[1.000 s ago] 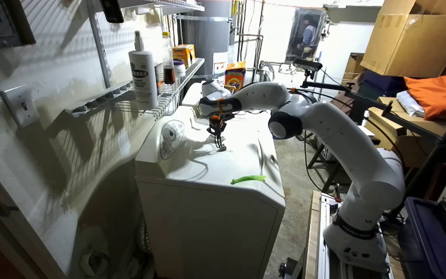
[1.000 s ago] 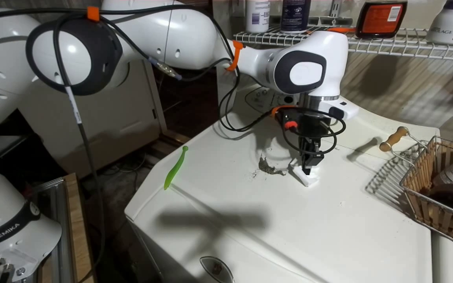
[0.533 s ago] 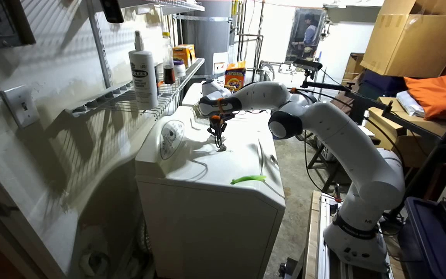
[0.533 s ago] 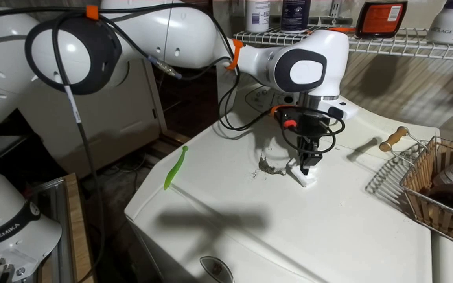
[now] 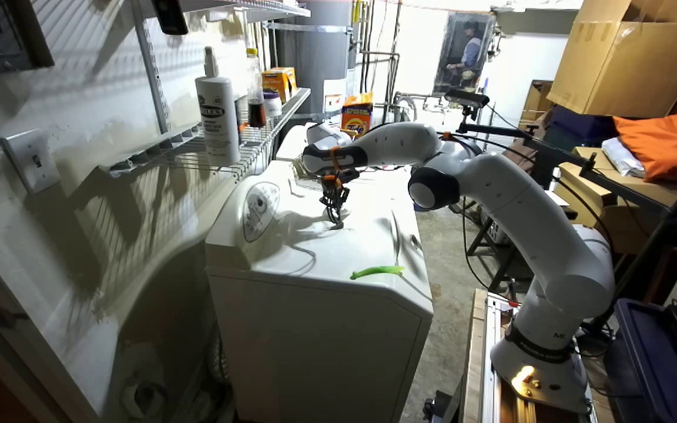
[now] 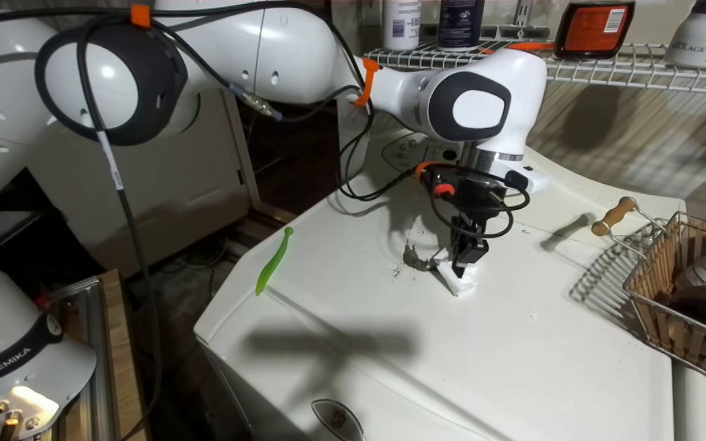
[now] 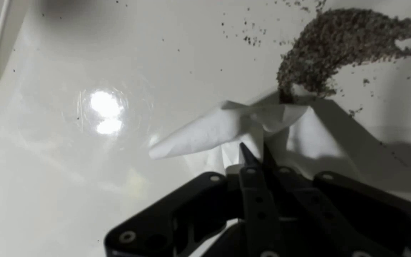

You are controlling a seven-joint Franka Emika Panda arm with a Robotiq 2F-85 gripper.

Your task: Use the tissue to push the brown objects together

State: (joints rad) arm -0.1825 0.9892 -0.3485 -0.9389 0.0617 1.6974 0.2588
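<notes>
Arm (image 5: 509, 197) out over the appliance (image 6: 549, 349), tool (image 6: 458, 271) downward, slightly aslant, tight on the tissue (image 7: 232, 125).

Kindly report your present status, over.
Black two-finger gripper closed on crumpled white paper tissue. Tissue apparently touching brown granular heap. Slim green object apart, not blocking.

The tissue (image 7: 202, 135) is plain white; the granules (image 7: 334, 41), brown — speckled with grey. The gripper (image 6: 459, 270) is black, the appliance top (image 6: 537, 355) white, the strip (image 6: 274, 263) green.

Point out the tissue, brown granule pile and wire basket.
Crumpled white tissue (image 7: 234, 123): in the wrist view, raised fold.
Brown granule pile (image 7: 337, 39): in the wrist view, thick middle.
Wire basket (image 6: 687, 340): in an exterior view, slatted side wall.
</notes>
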